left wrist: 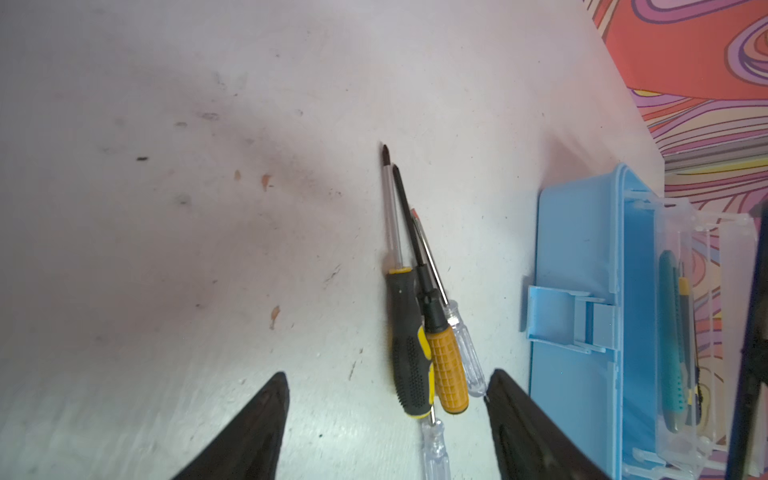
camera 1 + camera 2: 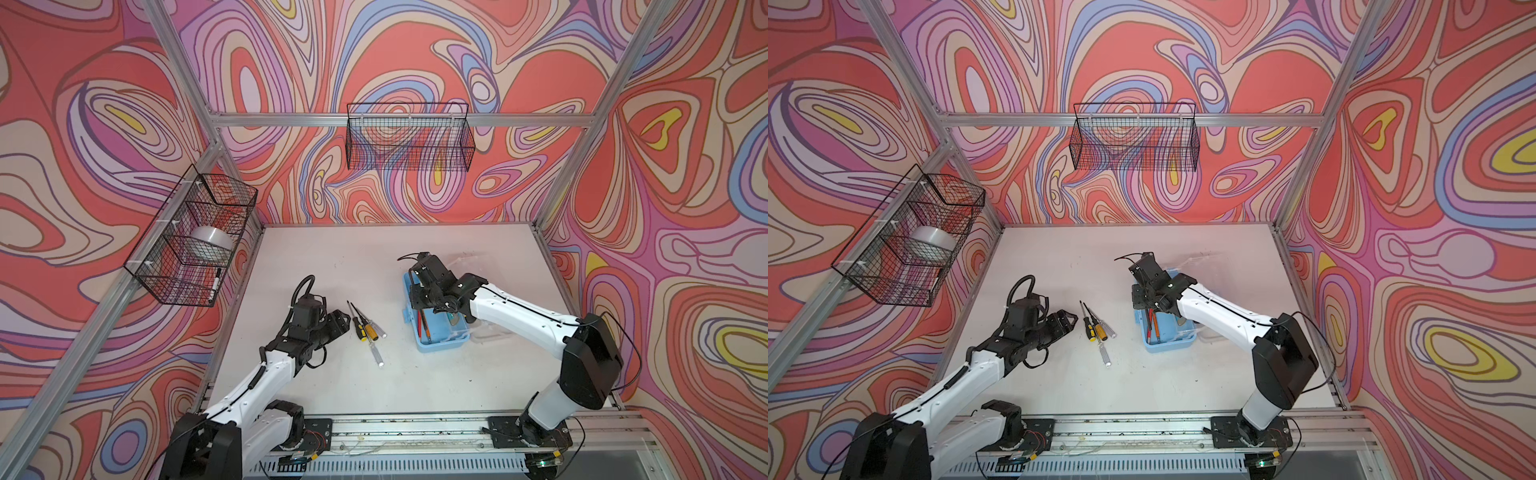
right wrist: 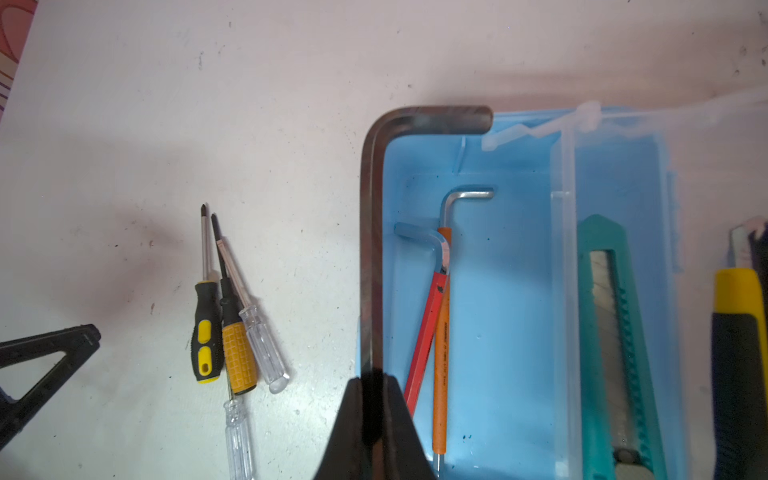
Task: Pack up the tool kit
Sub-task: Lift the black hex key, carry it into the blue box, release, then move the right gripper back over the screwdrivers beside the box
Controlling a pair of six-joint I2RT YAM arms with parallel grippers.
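Your right pincer (image 3: 372,378) is clenched on the shank of a large dark hex key (image 3: 370,249), which runs straight out ahead of it. The light-blue box (image 3: 498,291) lies open just beneath. The shank, though, lines up with the box's side wall rather than its floor, and the bent end crosses the far wall. Let go here and I'd expect the key to perch on the rim and tip out onto the table (image 3: 124,124). It could also jam end to end, since it looks about as long as the box. Shift it over toward the small hex keys (image 3: 440,332) before you release.

Your left pincer (image 1: 388,374) is released, jaws spread wide. The screwdrivers (image 1: 444,365) lie bunched and touching just ahead of it, handle ends nearest. Closing there would likely catch several at once, or squeeze a round clear handle out sideways.
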